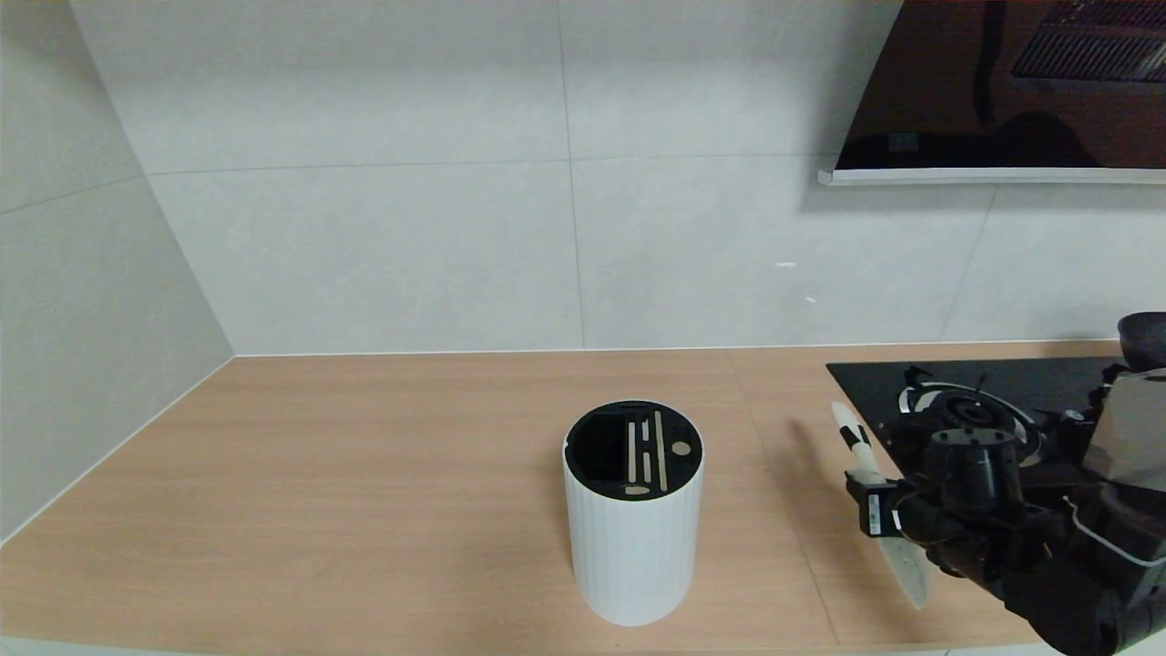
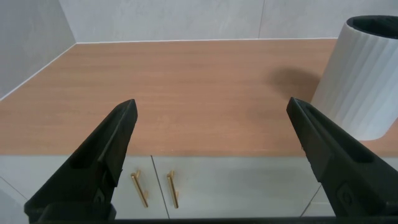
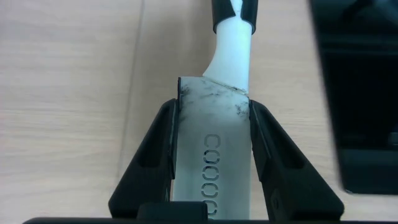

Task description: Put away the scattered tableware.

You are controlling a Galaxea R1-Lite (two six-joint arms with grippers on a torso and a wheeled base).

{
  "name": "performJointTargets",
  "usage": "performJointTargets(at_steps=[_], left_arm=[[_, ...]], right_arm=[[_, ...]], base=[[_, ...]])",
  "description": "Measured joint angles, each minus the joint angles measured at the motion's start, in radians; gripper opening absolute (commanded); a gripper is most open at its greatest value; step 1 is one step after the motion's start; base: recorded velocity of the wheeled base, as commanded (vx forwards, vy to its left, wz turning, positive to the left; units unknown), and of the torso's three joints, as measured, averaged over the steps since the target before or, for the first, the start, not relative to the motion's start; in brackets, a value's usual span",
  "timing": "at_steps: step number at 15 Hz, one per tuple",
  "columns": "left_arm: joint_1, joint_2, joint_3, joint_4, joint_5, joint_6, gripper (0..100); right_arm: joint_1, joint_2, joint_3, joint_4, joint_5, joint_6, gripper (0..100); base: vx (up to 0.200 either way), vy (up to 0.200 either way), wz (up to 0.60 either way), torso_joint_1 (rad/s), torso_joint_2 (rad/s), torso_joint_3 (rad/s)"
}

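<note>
Gripping knife (image 1: 853, 435) by its blade: right gripper (image 3: 212, 111) | left gripper (image 2: 211, 112) spread wide, empty | holder (image 1: 633, 538) slots unfilled | knife not yet stowed

1. The left hand (image 2: 211, 107) hangs with its two fingers spread wide apart, gripping nothing.
2. The right hand (image 3: 214, 112), held low, has its fingers clamped on the blade of a knife (image 1: 853, 437).

The knife block (image 1: 633, 519) stands on the counter (image 1: 364, 474) near its front edge (roughly mid-width). To its right, between it and the stove (image 1: 874, 383), the knife (image 1: 854, 439) is held by its blade in the right gripper (image 1: 879, 510), with the handle towards the back wall. The left gripper (image 2: 210, 109) hangs before the counter's front edge, left of the block.
</note>
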Motion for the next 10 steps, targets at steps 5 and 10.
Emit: performJointTargets(at_steps=[5, 10], left_arm=[[0.000, 0.001, -0.051, -0.066, -0.023, -0.003, 100], [-0.005, 0.139, -0.274, 0.058, -0.203, -0.007, 100]], right_arm=[[0.041, -0.253, 0.005, 0.175, 0.005, 0.016, 0], [0.087, -0.531, -0.126, 0.536, 0.029, 0.017, 0]], base=[[0.000, 0.000, 0.00, 0.000, 0.00, 0.000], [0.000, 0.000, 0.00, 0.000, 0.00, 0.000]])
